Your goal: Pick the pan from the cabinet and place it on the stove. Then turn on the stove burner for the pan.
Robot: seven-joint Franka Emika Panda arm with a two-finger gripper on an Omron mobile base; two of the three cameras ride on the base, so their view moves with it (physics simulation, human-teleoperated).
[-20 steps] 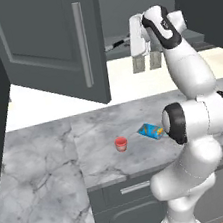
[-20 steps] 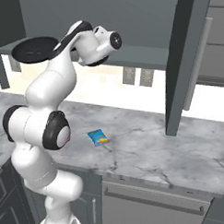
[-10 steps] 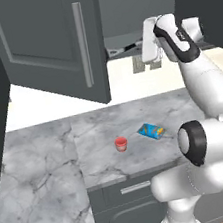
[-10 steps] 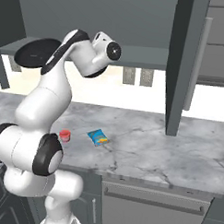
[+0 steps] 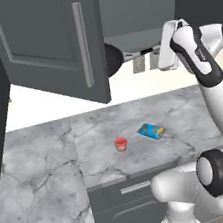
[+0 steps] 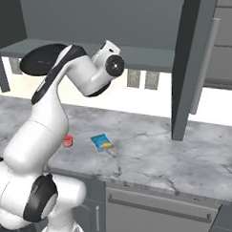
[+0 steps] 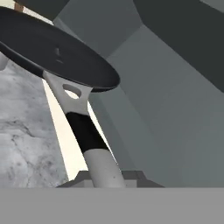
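Note:
The black pan (image 5: 114,60) pokes out past the edge of the open cabinet door (image 5: 47,42), level with the cabinet's bottom shelf (image 6: 149,56). Its slim handle (image 5: 137,53) runs right into my gripper (image 5: 151,52), which is shut on it. From the right base view, the pan (image 6: 40,58) shows as a dark disc behind my upper arm. The hand view looks onto the pan's inner face, with the handle (image 7: 87,135) coming down to my gripper (image 7: 104,177). The stove is out of view.
A small red cup (image 5: 121,143) (image 6: 67,140) and a blue packet (image 5: 151,131) (image 6: 102,141) lie on the marble counter (image 5: 40,164). The second open cabinet door (image 6: 187,68) hangs over the counter to the right. Wall outlets (image 6: 141,79) sit under the cabinet.
My hand has drawn a little to the right with the pan, which now shows past the door edge. The elbow has swung over and the forearm stands steeper. Counter items are unmoved.

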